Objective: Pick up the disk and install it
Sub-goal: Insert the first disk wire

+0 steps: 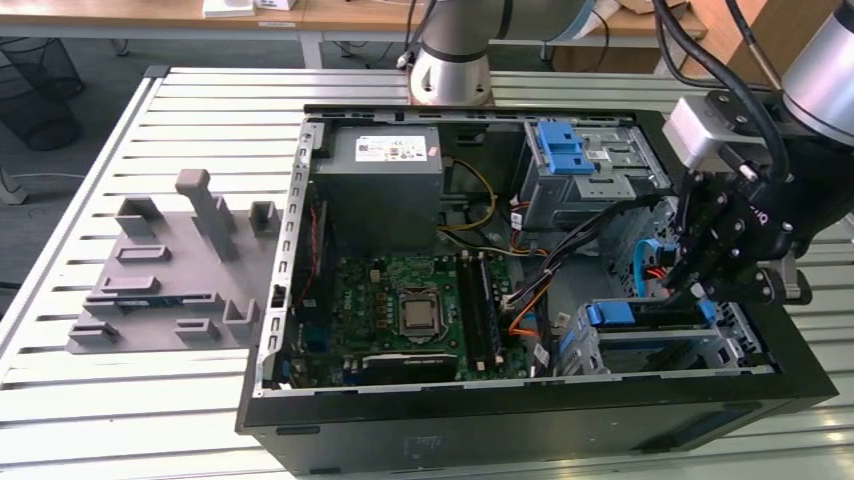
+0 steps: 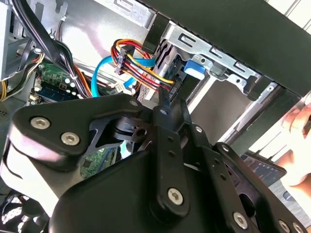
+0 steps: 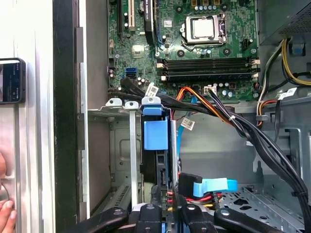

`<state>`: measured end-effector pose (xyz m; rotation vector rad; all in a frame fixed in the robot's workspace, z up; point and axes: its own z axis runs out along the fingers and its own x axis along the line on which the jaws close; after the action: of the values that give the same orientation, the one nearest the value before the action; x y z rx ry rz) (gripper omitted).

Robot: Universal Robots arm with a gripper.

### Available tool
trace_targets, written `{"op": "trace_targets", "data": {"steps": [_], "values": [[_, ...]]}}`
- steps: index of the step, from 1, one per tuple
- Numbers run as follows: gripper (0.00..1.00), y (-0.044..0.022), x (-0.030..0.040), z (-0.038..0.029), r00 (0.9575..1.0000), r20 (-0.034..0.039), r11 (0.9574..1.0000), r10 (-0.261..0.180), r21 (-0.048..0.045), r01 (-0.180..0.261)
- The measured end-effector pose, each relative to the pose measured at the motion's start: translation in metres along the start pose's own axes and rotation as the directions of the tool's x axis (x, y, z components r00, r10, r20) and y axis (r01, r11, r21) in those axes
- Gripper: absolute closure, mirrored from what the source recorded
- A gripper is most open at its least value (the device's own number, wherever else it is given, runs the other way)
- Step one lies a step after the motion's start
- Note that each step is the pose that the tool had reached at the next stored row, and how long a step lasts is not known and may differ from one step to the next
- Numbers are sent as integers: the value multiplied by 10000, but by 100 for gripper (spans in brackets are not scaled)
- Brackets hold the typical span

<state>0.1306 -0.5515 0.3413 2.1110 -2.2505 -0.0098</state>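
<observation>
While the grey fixture at nine o'clock holds no drive, the disk already stands on edge in the case's drive cage at four o'clock, its blue carrier tab up. My gripper sits over its cabled end; whether my jaws are spread or pinching, I cannot tell, so I judge seating nearly done.

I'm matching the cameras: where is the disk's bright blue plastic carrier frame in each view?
Exterior view: bright blue plastic carrier frame in the silver metal drive cage, toward the exterior view's right.
Second wrist view: inside that cage, beside the coloured wires.
First wrist view: standing in the cage slot.
Shared landmark: green motherboard.
</observation>
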Motion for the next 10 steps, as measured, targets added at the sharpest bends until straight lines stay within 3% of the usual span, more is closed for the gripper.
{"op": "trace_targets", "data": {"steps": [3,6,10], "values": [[78,0,0,0,10000,2,10000,0,0,0],[89,0,0,-3,10000,-1,10000,0,0,0],[89,0,0,-4,10000,0,10000,0,0,0]]}}
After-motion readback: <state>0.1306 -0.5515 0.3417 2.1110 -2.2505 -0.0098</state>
